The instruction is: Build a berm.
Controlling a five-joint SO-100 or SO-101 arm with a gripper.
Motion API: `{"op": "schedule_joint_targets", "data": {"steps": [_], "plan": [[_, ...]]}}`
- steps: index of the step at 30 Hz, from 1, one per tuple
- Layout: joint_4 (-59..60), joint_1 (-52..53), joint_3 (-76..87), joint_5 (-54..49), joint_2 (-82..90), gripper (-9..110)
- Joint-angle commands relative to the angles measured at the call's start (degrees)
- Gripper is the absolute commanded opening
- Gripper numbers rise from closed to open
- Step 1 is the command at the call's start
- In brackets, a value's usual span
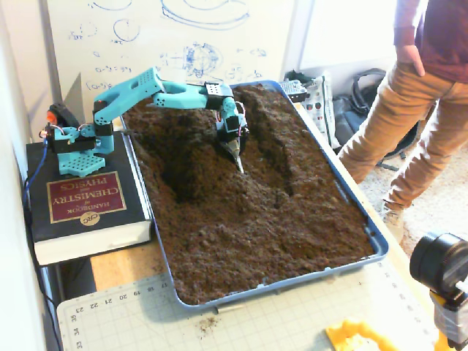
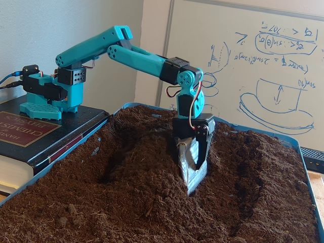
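The berm is a long raised ridge of dark brown crumbly soil down the middle of the blue tray, with a sunken groove on each side. In the other fixed view the berm runs toward the camera. My teal arm reaches out from its base, and the gripper points straight down onto the ridge top. The gripper has silver-covered fingers pressed together, with the tip touching or slightly sunk in the soil. It holds nothing I can see.
The arm's base stands on a thick black chemistry handbook left of the tray. A person in tan trousers stands at the right. A cutting mat, a camera and a yellow object lie in front. A whiteboard stands behind.
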Motion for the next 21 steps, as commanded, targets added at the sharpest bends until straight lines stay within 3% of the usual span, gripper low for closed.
{"op": "schedule_joint_targets", "data": {"steps": [1, 9, 21], "plan": [[2.7, -1.0, -1.5, 0.4, 7.3, 0], [2.7, -1.1, -19.4, 1.2, 3.3, 0], [0.7, -11.6, -41.5, 15.8, -15.1, 0]]}}
